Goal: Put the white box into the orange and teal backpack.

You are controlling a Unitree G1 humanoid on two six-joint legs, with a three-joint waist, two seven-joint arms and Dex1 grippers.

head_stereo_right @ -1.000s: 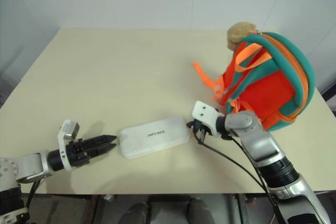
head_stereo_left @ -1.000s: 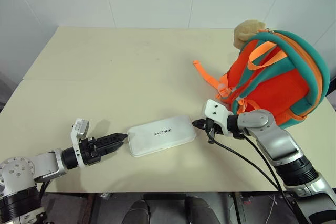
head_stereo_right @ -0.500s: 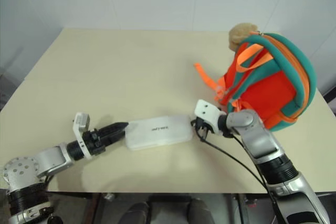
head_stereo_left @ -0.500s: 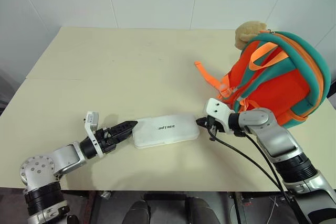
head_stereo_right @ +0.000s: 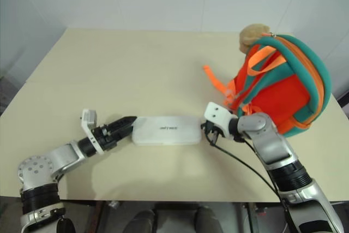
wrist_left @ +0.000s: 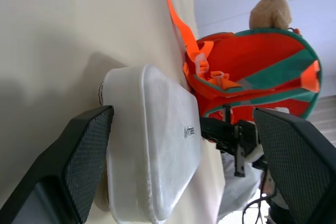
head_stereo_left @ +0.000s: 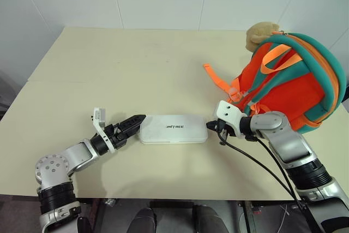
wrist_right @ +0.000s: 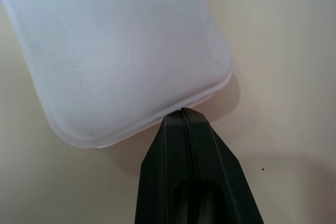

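The white box (head_stereo_left: 173, 129) lies flat near the table's front edge, its long side running left to right. My left gripper (head_stereo_left: 138, 119) is open at the box's left end. In the left wrist view the box (wrist_left: 157, 145) lies between its wide-spread fingers (wrist_left: 79, 166), close against one of them. My right gripper (head_stereo_left: 209, 126) is shut with nothing in it, and its tip (wrist_right: 183, 121) touches the box's right end. The orange and teal backpack (head_stereo_left: 289, 88) stands upright at the table's right side, just behind my right arm, with a tan plush toy (head_stereo_left: 260, 32) on top.
A loose orange webbing strap (head_stereo_left: 218, 83) trails from the backpack onto the cream table (head_stereo_left: 136, 69). A black cable (head_stereo_left: 256, 162) hangs from my right wrist across the front edge. White walls stand behind the table.
My left gripper moved right and away from me up to the box's left end. The box swung from slanted to square across the table. My right gripper stayed at the box's right end.
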